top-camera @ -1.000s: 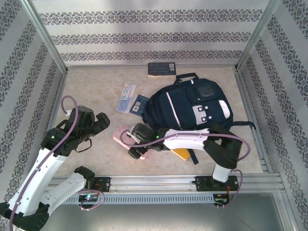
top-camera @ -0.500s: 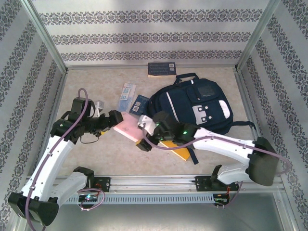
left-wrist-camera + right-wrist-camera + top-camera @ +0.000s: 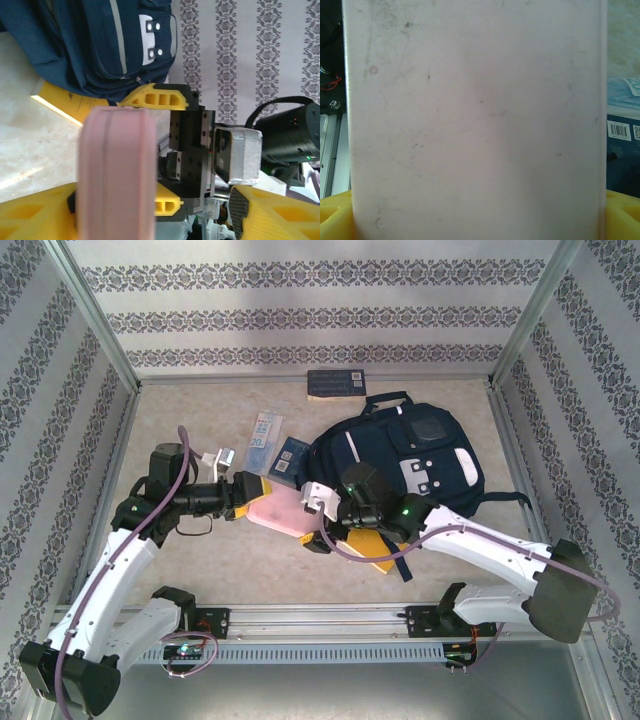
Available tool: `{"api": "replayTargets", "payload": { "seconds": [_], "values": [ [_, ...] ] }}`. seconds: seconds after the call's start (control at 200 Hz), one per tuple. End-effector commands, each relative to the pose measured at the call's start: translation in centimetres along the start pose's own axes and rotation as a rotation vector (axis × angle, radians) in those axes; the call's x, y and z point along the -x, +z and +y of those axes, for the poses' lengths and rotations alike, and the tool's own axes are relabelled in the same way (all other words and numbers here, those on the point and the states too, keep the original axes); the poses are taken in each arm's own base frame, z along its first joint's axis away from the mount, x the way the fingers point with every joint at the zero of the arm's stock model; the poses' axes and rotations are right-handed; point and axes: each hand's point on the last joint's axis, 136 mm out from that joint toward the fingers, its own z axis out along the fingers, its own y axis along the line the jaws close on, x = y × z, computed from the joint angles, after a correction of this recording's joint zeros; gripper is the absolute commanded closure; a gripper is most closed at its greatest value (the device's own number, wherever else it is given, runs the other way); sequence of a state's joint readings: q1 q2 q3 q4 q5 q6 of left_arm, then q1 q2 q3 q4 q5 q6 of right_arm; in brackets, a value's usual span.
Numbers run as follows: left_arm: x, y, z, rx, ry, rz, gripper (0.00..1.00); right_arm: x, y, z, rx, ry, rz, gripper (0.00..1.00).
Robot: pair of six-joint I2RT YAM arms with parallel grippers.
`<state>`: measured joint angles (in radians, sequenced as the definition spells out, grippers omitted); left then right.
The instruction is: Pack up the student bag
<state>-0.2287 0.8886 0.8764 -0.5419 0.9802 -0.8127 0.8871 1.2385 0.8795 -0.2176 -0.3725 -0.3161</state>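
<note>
Clamped across the width of a pale pink flat plastic case, my right claw grasps one end. My left claw stands spread around the opposite end, not gripping. The large navy blue fabric student bag lies flat on the beige table, right of centre and just behind my right claw. The case is outside the bag, just beside its near-left edge. From above I cannot tell whether any compartment is open or what is inside. A thin yellow book lies at the bag's near edge, under my right forearm. My left wrist camera shows that book's end tucked beneath the bag. It also sees the case edge-on, with one yellow pad just beside it and the other well apart. My right wrist camera shows the case's scuffed broad face, yellow fingers against both edges. Beyond lies a dark blue barcoded booklet.
</note>
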Motion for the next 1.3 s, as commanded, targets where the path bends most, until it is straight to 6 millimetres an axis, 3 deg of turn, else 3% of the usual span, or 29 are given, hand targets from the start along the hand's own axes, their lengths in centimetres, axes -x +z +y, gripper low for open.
{"api": "replayTargets", "payload": {
  "seconds": [0.0, 0.275, 0.62, 0.729, 0.914, 1.014, 1.104, 1.174, 1.294],
  "values": [
    [-0.6, 0.3, -0.9, -0.058, 0.035, 0.031, 0.27, 1.6, -0.1, 0.0, 0.026, -0.028, -0.022, 0.22],
    [-1.2, 1.2, 1.2, -0.009, 0.005, 0.061, 0.4, 2.2, 0.4, -0.4, 0.032, -0.005, -0.016, 0.23],
    [-1.0, 1.1, 1.2, -0.006, 0.02, 0.052, 0.72, 2.0, 0.2, -0.7, 0.008, 0.015, -0.003, 0.16],
    [-0.9, 0.9, 1.0, 0.008, 0.031, 0.037, 0.74, 2.0, -0.3, -0.9, -0.02, 0.01, -0.02, 0.02],
    [0.0, -0.7, 2.6, 0.18, 0.085, -0.056, 0.75, 2.7, -2.3, -1.0, -0.083, 0.017, -0.098, 0.02],
    [0.8, -1.9, 4.0, 0.297, 0.097, -0.124, 0.76, 3.6, -4.1, -3.0, -0.223, 0.062, -0.172, 0.02],
    [1.4, -2.5, 4.8, 0.362, 0.105, -0.166, 0.77, 3.5, -6.1, -5.9, -0.344, 0.224, -0.208, 0.02],
    [1.9, -2.8, 5.4, 0.4, 0.105, -0.195, 0.78, 2.2, -7.6, -8.5, -0.417, 0.388, -0.146, 0.02],
    [2.8, -3.1, 5.7, 0.423, 0.112, -0.235, 0.78, -1.1, -8.1, -11.3, -0.491, 0.563, -0.001, 0.02]
  ]
}}
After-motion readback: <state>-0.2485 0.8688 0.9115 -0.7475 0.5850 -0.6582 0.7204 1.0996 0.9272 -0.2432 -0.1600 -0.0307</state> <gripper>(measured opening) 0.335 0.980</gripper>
